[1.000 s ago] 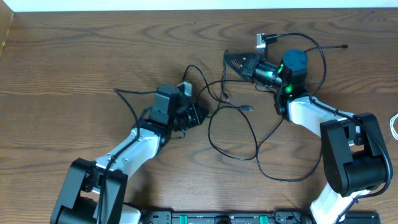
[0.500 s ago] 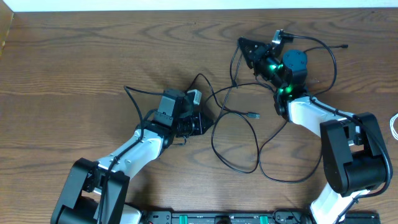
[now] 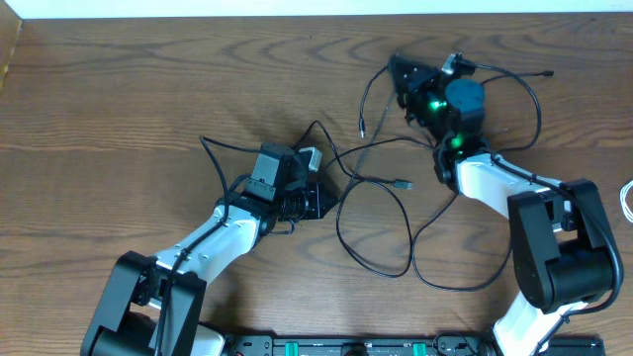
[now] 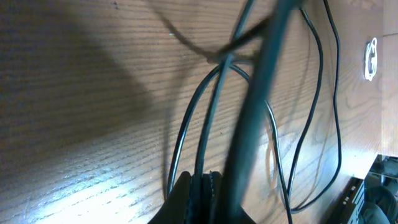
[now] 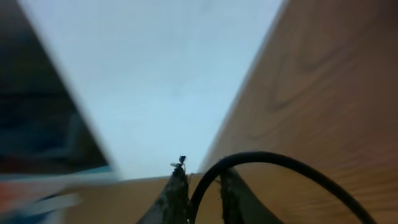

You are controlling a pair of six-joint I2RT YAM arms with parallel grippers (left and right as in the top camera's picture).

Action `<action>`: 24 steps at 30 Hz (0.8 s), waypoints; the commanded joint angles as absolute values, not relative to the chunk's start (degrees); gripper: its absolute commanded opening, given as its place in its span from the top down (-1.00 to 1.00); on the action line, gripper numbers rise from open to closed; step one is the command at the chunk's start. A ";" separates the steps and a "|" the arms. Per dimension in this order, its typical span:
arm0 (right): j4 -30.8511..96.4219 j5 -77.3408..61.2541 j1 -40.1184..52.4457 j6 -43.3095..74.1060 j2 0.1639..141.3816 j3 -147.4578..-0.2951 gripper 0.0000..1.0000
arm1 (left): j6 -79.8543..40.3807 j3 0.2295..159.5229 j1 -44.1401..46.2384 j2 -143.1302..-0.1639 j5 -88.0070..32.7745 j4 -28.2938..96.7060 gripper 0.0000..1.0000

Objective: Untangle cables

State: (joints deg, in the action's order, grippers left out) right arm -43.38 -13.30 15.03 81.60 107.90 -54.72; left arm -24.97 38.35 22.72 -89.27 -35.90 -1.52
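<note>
Brown wood table (image 3: 119,99) under both arms; left gripper (image 4: 202,186) is clamped tight on a black strand near the middle; right gripper (image 5: 202,196), up by the far edge, shows a narrow gap with a strand lying loose in it; cables (image 3: 376,181) sprawl crossed between the two. Pulling-apart step, I'd say; next needs a firm grip on one strand, drawn clear of the loops.
</note>
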 commanded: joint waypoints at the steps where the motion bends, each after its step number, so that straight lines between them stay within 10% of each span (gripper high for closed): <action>1: -39.53 -5.06 16.60 71.11 106.74 -55.31 0.53 | -23.57 38.59 22.85 -89.80 -36.51 -1.28 0.85; 6: -38.11 -6.98 16.88 60.18 106.74 -55.31 -0.99 | -23.55 38.59 22.85 -89.80 -37.10 -0.91 0.85; 14: -33.65 -22.57 15.51 50.26 106.30 -55.31 -0.97 | -18.24 38.59 22.79 -87.22 -36.67 -0.93 0.85; 19: -28.58 -36.38 13.72 52.80 106.04 -55.31 -0.49 | -15.84 38.59 22.81 -84.75 -31.29 -1.10 0.85; 24: -25.76 -46.24 12.64 59.75 106.04 -55.31 -0.47 | -15.03 38.59 22.81 -84.36 -22.55 -2.33 0.86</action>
State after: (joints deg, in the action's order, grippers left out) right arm -27.05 -36.47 13.21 55.59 107.70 -54.74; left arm -17.23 38.35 22.72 -84.97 -29.43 -1.78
